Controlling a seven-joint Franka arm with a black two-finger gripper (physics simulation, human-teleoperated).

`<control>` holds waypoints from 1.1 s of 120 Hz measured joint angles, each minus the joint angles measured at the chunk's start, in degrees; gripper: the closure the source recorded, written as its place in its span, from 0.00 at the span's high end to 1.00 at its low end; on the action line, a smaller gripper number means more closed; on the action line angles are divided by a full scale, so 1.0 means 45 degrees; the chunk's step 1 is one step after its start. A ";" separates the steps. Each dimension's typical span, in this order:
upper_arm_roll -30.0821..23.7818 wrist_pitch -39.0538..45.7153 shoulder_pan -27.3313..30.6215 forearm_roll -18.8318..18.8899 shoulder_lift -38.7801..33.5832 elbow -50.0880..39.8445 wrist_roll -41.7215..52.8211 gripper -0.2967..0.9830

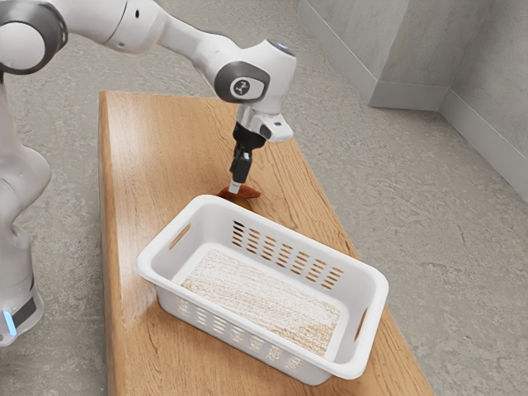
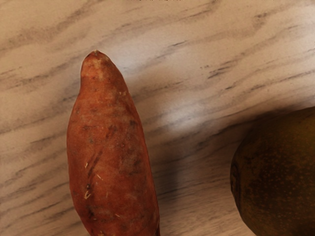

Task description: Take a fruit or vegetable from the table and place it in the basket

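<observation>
Gripper (image 1: pixel 235 188) low at a sweet potato (image 2: pixel 110 152); basket (image 1: pixel 378 289) nearby.
The sweet potato is seen on the table (image 1: pixel 165 140), between basket and far edge, near a dark fruit (image 2: pixel 278 172); jaw spread cannot be told; approach seems nearly done; lifting and placing are left.

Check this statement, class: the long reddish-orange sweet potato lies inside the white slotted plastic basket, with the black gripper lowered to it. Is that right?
No: the sweet potato is not inside the basket. The exterior view shows it on the brown wooden table, outside the basket, with the gripper lowered to it.
</observation>
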 joint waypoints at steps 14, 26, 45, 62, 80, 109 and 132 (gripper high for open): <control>0.0122 0.0066 0.0162 -0.0040 -0.0004 -0.0041 -0.0006 0.77; 0.0229 0.0102 0.0189 -0.0058 -0.0005 -0.0063 -0.0010 0.77; 0.0303 0.0137 0.0373 -0.0098 0.0094 -0.0086 -0.0012 0.77; 0.0366 0.0176 0.0590 -0.0240 0.0353 -0.0029 -0.0001 0.77; 0.0357 0.0222 0.0533 -0.0348 0.0647 0.0025 0.0009 0.77; 0.0236 0.0372 0.0450 -0.0598 0.1096 0.0139 0.0031 0.77; 0.0224 0.0476 0.0301 -0.0670 0.1226 0.0147 0.0051 0.76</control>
